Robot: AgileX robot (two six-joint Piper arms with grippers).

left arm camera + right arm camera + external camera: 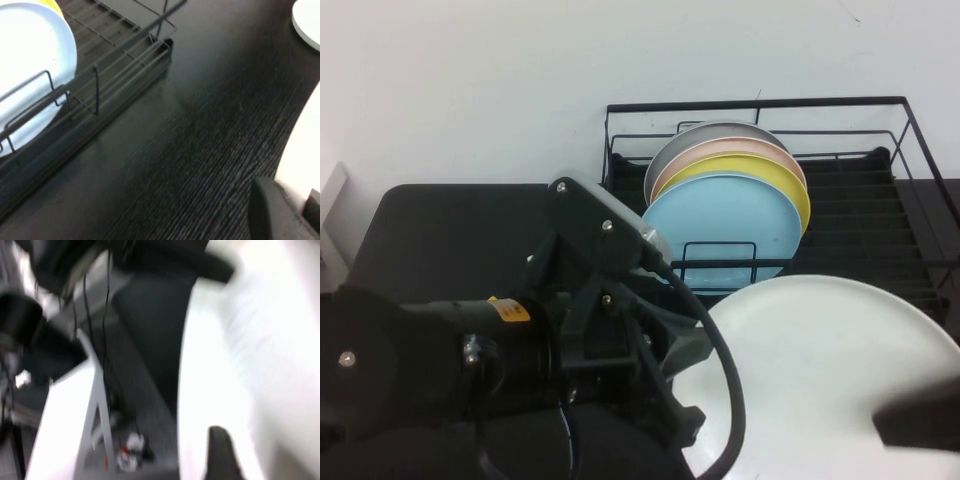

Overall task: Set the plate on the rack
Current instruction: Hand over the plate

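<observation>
The left gripper (688, 415) sits on the robot's side of the rack (920, 215), off its left front corner, jaws pressed together on the near-left rim of the plate (820, 370). The left wrist view shows one dark finger (270, 210) against that white rim, with the black tabletop (200, 150) beneath, which the high view hides behind the arm. The right gripper (918, 425) shows only as a dark shape over the plate's right edge, also in front of the rack; its jaws are spread. The plate lies just before the rack's front rail. Inside the rack a light blue plate (720, 220) stands foremost, a yellow plate (790, 180) behind it.
</observation>
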